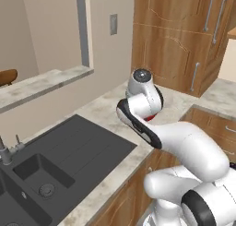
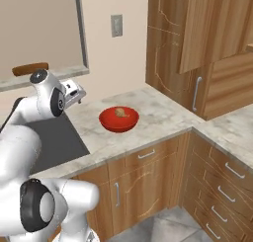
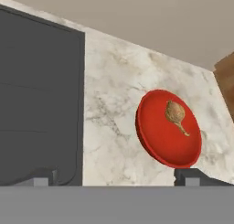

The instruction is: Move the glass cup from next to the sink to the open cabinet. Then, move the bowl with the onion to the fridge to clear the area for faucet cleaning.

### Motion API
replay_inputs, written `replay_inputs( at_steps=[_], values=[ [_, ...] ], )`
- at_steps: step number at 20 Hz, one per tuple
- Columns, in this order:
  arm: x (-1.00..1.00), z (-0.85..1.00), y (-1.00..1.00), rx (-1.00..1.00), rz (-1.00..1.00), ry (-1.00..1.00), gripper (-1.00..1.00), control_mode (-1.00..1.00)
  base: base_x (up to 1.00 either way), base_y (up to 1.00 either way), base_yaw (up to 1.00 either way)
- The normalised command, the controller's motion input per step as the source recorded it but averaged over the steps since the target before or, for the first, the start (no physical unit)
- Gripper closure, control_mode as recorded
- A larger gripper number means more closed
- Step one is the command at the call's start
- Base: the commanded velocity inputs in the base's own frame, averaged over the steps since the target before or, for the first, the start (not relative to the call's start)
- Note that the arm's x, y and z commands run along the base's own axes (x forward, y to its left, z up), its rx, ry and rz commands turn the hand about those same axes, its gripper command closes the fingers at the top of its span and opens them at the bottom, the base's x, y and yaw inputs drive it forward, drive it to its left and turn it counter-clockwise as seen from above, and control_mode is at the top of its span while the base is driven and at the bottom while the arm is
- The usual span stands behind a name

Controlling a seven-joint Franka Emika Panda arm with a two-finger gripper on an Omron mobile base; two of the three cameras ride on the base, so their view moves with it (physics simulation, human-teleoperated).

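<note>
- The shallow red bowl (image 3: 168,129) with the brown onion (image 3: 175,113) in it sits on the pale marble counter (image 3: 114,109), just right of the dark grey sink (image 3: 39,95) and well short of the wooden cabinets (image 2: 197,48) on the far right.
- We see no glass cup beside the sink, so we judge the bowl to be the step in hand.
- The two-finger gripper (image 3: 116,177) hangs above the counter with its fingertips (image 3: 189,176) spread wide, holding nothing.
- To do this well, we would shift right until the near rim lies between the fingers, then descend and pinch the rim, keeping the bowl level so the onion stays put.
- Nothing stands between gripper and bowl; the sink edge lies near on the left.
</note>
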Motion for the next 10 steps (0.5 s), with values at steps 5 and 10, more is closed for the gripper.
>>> replay_inputs(
  at_steps=[5,10],
  values=[
    [0.60,-0.58,0.00,-0.08,0.03,0.24,-1.00,-1.00,0.00,0.00,0.00],
    [0.01,-0.53,-0.48,-0.05,-0.01,0.06,-1.00,-1.00,0.00,0.00,0.00]
  ],
)
